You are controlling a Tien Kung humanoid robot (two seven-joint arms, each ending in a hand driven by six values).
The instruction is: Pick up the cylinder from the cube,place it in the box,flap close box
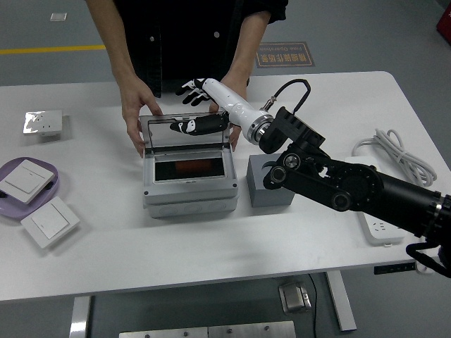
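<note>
Cylinder [189, 167] inside box [189, 191], lid [184, 131] raised.
Right hand [199, 90] hovers behind the lid, fingers relaxed, grasping nothing. Person's hands [138, 113] steady the box's far corners; cube [270, 187] sits just beside the box.

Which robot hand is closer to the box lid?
The right. The right hand hovers just behind the top edge of the raised lid, fingers spread and empty. The left hand isn't in the picture at all.
</note>
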